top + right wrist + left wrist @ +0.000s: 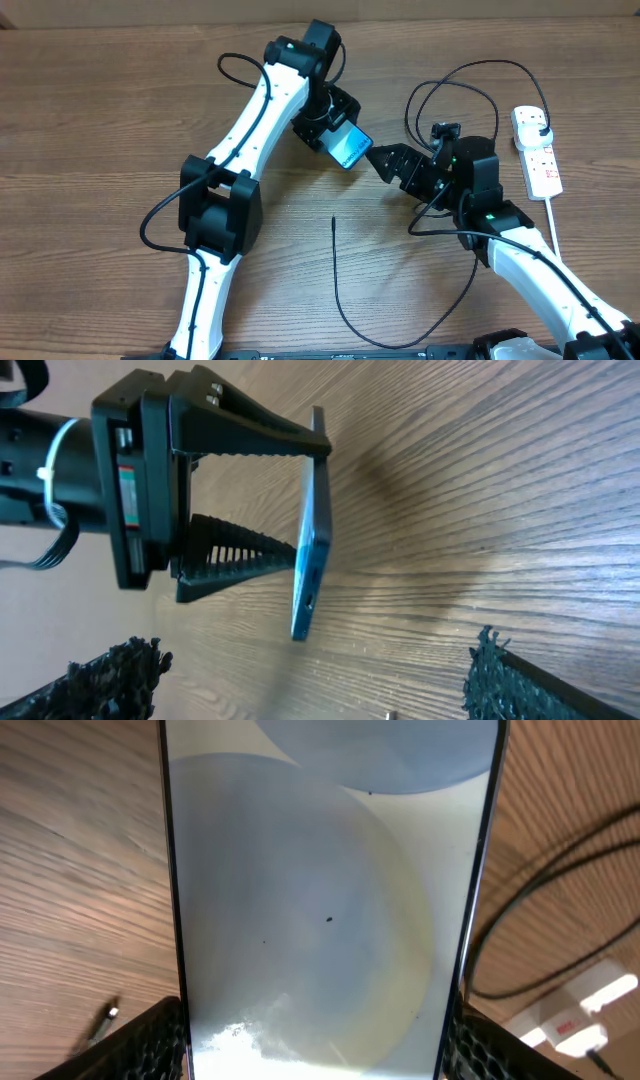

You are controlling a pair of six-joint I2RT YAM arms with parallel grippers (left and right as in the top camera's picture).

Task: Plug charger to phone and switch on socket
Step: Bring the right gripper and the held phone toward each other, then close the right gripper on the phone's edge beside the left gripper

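Though the phone (320,900) fills the left wrist view, its top and bottom ends run off the frame. Its glass gives back only pale, cloudy reflections, and no text can be read. From overhead, just the blue lower end of it shows, with the rest covered by the left claw (343,140). The right wrist camera sees it edge-on, a thin blue sliver. I cannot tell whether its lower end touches the table (100,110).

The left claw stands partly open and is clamped on the phone's two long edges. Its ribbed black fingers (240,435) press from either side, and their tips sit in the bottom corners of its own view.

The right claw (378,158) is spread as wide as it goes and holds nothing. It points at the phone from just beside it without touching. Only the rough black ends of its fingers (110,680) enter its own camera, cut off by the lower frame edge.

The charger (336,270) lies loose on the table. Its tip sits on bare wood below the phone, apart from both claws, and is a small blurred speck in the left wrist view. Its cable curves down and then right, and slips under the right arm, where I lose it.

The socket (540,160) lies at the table's right side with a white plug in its far end. Its red marks are too small to show the switch position.
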